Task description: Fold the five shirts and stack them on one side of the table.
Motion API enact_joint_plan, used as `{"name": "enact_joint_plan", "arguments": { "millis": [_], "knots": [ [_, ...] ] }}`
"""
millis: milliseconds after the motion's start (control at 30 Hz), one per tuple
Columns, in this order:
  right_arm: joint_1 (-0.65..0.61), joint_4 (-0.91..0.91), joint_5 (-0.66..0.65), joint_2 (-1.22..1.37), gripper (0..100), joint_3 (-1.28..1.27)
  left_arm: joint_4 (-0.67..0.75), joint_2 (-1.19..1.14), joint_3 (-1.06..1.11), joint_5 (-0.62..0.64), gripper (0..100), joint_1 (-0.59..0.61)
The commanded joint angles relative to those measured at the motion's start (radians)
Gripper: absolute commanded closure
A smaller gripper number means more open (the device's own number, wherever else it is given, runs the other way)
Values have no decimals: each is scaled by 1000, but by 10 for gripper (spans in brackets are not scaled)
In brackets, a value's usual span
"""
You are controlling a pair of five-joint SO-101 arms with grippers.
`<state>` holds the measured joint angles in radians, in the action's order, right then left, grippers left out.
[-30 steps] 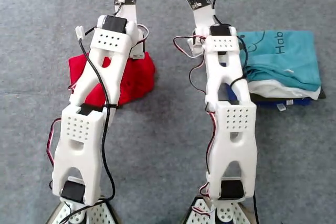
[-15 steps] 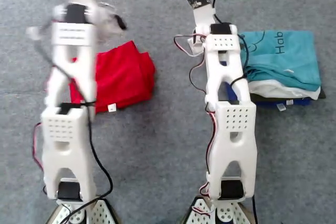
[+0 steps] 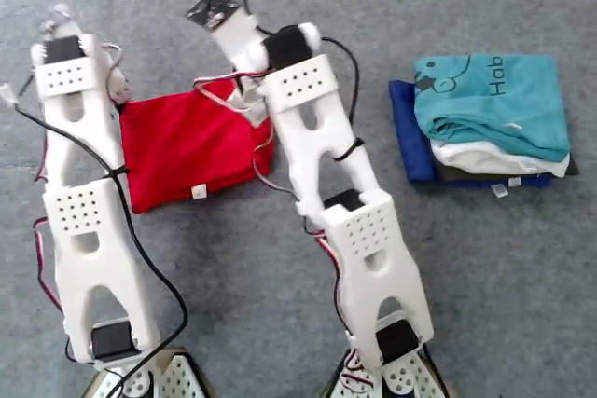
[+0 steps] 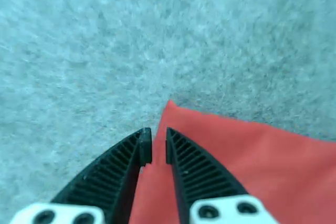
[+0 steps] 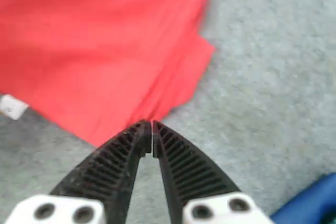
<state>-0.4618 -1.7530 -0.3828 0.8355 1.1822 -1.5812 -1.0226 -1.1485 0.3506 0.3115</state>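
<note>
Folded red cloth shirt, left half of grey felt table: judged soft, limp; layered corner best pinched. Left gripper barely parted; right gripper clenched.

The single folded shirt lies on the table, well left of the shirt stack.

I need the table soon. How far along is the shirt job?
Done: four folded shirts are stacked at one side: teal shirt on top, then white shirt, dark shirt, blue shirt. In hand: the red shirt lies folded apart from them, the left gripper slightly open at its corner, the right gripper shut above it. Remaining: moving it onto the stack.
</note>
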Motion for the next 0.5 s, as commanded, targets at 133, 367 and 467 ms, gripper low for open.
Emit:
{"name": "enact_joint_plan", "arguments": {
  "millis": [133, 367, 467],
  "knots": [
    [-78, -8, 60, -87, 984, -171, 38, -21, -21, -9, 930, -21],
    [-8, 97, 60, 28, 984, -348, 44, -68, -31, -9, 930, -12],
    [32, 112, 61, 87, 984, -352, 46, -74, -31, -9, 931, -4]
  ]
}}
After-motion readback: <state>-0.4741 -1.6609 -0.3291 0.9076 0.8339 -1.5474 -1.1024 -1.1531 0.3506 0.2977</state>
